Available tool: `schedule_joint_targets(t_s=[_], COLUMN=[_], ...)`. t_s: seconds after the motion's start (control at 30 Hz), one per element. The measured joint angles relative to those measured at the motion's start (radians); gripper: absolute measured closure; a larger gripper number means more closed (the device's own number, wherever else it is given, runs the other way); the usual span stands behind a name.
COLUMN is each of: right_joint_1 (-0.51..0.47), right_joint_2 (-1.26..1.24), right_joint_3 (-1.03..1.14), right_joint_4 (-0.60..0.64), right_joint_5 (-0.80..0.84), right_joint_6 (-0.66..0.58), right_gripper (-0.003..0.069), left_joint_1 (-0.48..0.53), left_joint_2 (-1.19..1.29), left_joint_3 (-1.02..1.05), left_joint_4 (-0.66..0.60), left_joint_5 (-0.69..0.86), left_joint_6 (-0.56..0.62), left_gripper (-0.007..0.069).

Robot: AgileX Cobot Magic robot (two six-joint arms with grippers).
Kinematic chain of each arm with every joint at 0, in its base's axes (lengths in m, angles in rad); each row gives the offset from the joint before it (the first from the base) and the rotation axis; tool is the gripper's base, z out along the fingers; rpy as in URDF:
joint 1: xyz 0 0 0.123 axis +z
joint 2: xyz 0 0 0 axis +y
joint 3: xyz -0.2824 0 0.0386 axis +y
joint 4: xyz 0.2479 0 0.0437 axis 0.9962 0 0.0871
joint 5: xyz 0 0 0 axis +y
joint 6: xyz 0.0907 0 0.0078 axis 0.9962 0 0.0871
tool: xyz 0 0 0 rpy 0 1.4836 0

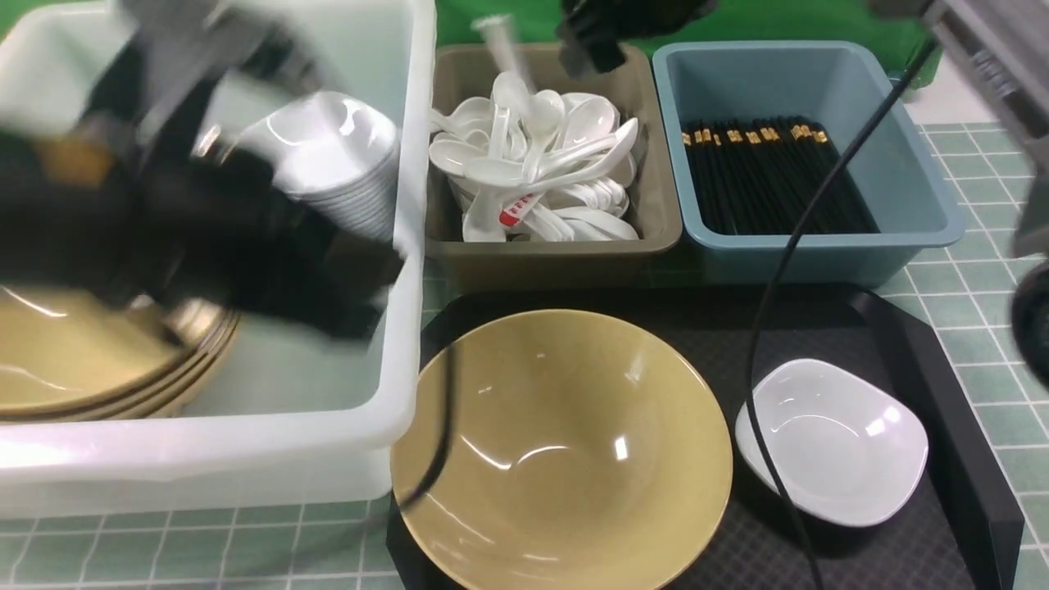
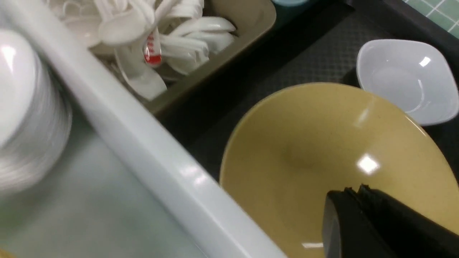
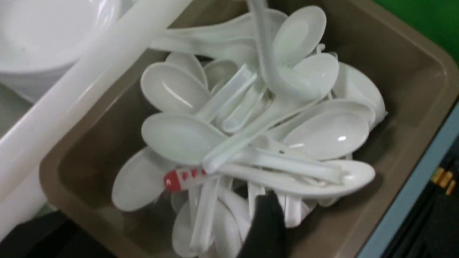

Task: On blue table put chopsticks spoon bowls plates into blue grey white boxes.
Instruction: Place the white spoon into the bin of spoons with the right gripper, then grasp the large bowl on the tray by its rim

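You're doing the spoon step: a spoon is hanging over the grey box. The right gripper is open. Left gripper, looking pressed together, is needing to open for the yellow bowl.

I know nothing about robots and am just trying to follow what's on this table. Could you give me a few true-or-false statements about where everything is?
1. The black chopsticks lie in the blue box. True.
2. The grey box is empty. False: it holds a heap of white spoons.
3. The big yellow bowl sits on the black tray. True.
4. The small white dish is inside the white box. False: it sits on the black tray, beside the yellow bowl and outside that box.
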Motion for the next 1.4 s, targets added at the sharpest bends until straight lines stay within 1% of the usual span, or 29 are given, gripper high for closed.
schedule_joint_targets(t_s=[0.03, 0.07, 0.1, 0.13, 0.17, 0.2, 0.23, 0.27, 0.3, 0.33, 0.47, 0.5, 0.57, 0.6, 0.7, 0.8, 0.87, 0.9, 0.97, 1.0, 1.03, 1.07, 1.1, 1.17, 1.3, 1.4], right_joint_1=[0.0, 0.0, 0.0, 0.001, 0.001, 0.001, 0.001, 0.001, 0.001, 0.001, 0.001, 0.001, 0.001, 0.001, 0.001, 0.001, 0.001, 0.001, 0.001, 0.001, 0.002, 0.005, 0.01, 0.033, 0.104, 0.182], right_joint_2=[-0.015, -0.058, -0.079, -0.119, -0.137, -0.215, -0.328, -0.388, -0.447, -0.504, -0.655, -0.672, -0.76, -0.788, -0.841, -0.864, -0.866, -0.866, -0.866, -0.866, -0.866, -0.866, -0.866, -0.866, -0.866, -0.866], right_joint_3=[0.011, 0.052, 0.076, 0.124, 0.157, 0.249, 0.401, 0.48, 0.575, 0.637, 0.86, 0.884, 1.002, 1.045, 1.123, 1.159, 1.164, 1.165, 1.165, 1.165, 1.165, 1.165, 1.162, 1.142, 1.074, 1.0], right_joint_4=[-0.001, -0.001, -0.001, -0.001, -0.001, -0.001, -0.001, -0.001, -0.001, -0.001, -0.001, -0.001, -0.001, -0.001, -0.002, -0.002, -0.002, -0.002, -0.002, -0.002, -0.002, -0.003, -0.005, -0.006, -0.006, -0.006], right_joint_5=[0.006, 0.014, 0.015, 0.016, 0.017, 0.018, 0.018, 0.018, 0.017, 0.018, 0.017, 0.015, -0.014, -0.028, -0.06, -0.068, -0.081, -0.089, -0.116, -0.118, -0.129, -0.132, -0.133, -0.127, -0.105, -0.098], right_joint_6=[-0.004, -0.006, -0.007, -0.007, -0.007, -0.013, -0.034, -0.044, -0.055, -0.059, -0.066, -0.069, -0.071, -0.074, -0.078, -0.078, -0.078, -0.078, -0.078, -0.078, -0.083, -0.086, -0.089, -0.107, -0.118, -0.138], right_gripper=[0.0137, 0.0201, 0.0237, 0.0304, 0.0346, 0.046, 0.0565, 0.0597, 0.0617, 0.0621, 0.0623, 0.0623, 0.0623, 0.0623, 0.0623, 0.0623, 0.0623, 0.0623, 0.0623, 0.0623, 0.0623, 0.0623, 0.0623, 0.0622, 0.0622, 0.0622], left_joint_1=[0.0, 0.0, 0.0, 0.0, 0.0, -0.006, -0.014, -0.026, -0.041, -0.049, -0.087, -0.091, -0.1, -0.101, -0.101, -0.101, -0.106, -0.108, -0.114, -0.115, -0.118, -0.12, -0.12, -0.124, -0.118, -0.083], left_joint_2=[0.042, 0.097, 0.14, 0.194, 0.237, 0.331, 0.392, 0.451, 0.51, 0.539, 0.693, 0.71, 0.792, 0.823, 0.886, 0.925, 0.94, 0.944, 0.947, 0.947, 0.938, 0.924, 0.91, 0.866, 0.76, 0.644], left_joint_3=[-0.056, -0.111, -0.143, -0.194, -0.232, -0.307, -0.355, -0.385, -0.418, -0.438, -0.52, -0.525, -0.573, -0.591, -0.616, -0.622, -0.623, -0.623, -0.623, -0.623, -0.624, -0.624, -0.624, -0.624, -0.623, -0.622], left_joint_4=[0.005, 0.009, 0.012, 0.014, 0.017, 0.022, 0.029, 0.038, 0.048, 0.058, 0.131, 0.136, 0.183, 0.197, 0.196, 0.156, 0.139, 0.133, 0.134, 0.134, 0.131, 0.124, 0.111, 0.095, 0.116, 0.117], left_joint_5=[0.024, 0.049, 0.066, 0.089, 0.119, 0.174, 0.209, 0.24, 0.266, 0.275, 0.291, 0.291, 0.291, 0.291, 0.298, 0.337, 0.365, 0.376, 0.38, 0.38, 0.397, 0.417, 0.421, 0.407, 0.391, 0.402], left_joint_6=[0.006, 0.015, 0.021, 0.03, 0.045, 0.07, 0.085, 0.101, 0.114, 0.12, 0.125, 0.125, 0.123, 0.122, 0.122, 0.121, 0.118, 0.111, 0.083, 0.079, 0.07, 0.058, 0.049, 0.025, -0.016, -0.051], left_gripper=[0.0627, 0.062, 0.0613, 0.0602, 0.0583, 0.0535, 0.0491, 0.044, 0.0382, 0.0353, 0.0187, 0.0179, 0.0109, 0.0089, 0.0067, 0.0086, 0.0137, 0.0182, 0.0319, 0.0333, 0.0421, 0.0489, 0.0538, 0.06, 0.0619, 0.0619])
